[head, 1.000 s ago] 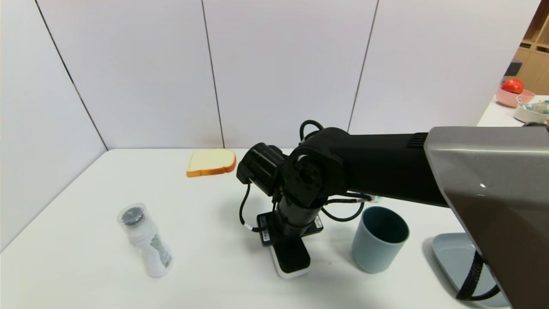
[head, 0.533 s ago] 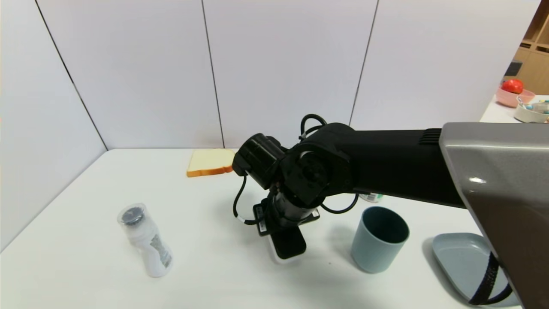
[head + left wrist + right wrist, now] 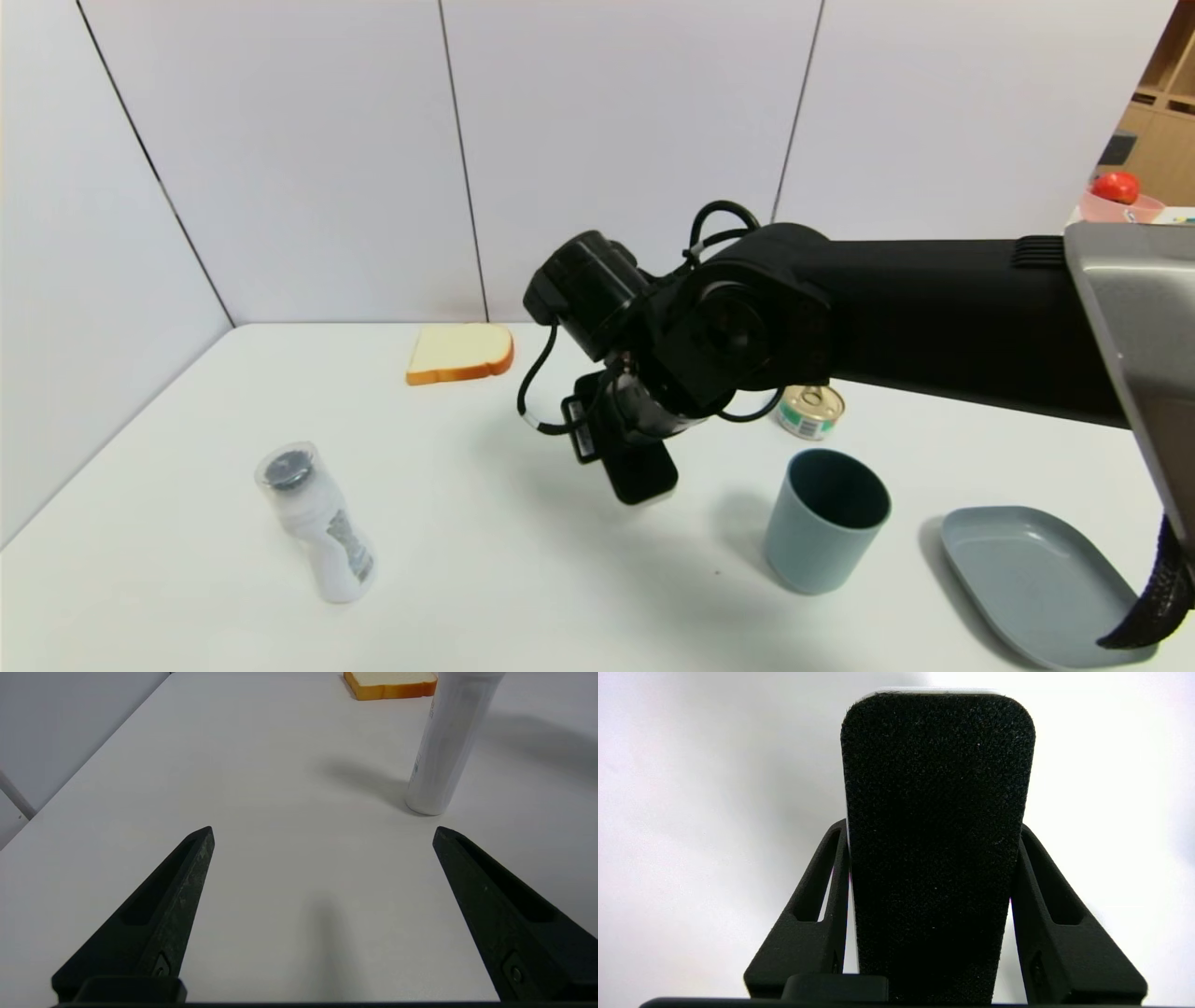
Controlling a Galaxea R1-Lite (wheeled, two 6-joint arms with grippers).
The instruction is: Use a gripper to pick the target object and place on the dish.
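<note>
White counter (image 3: 467, 560): right hand (image 3: 624, 446) is clamped on the target object (image 3: 640, 474), held above the counter left of the cup (image 3: 824, 519); carry to the dish (image 3: 1036, 579) remains; left hand (image 3: 322, 910) idle, spread.

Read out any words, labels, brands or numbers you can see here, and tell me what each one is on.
No text is legible.
White bottle: dark label print, too blurred to read.
Small can: green label band, too small to read.
Right gripper, holding the black-topped block: white sticker, unreadable.
</note>
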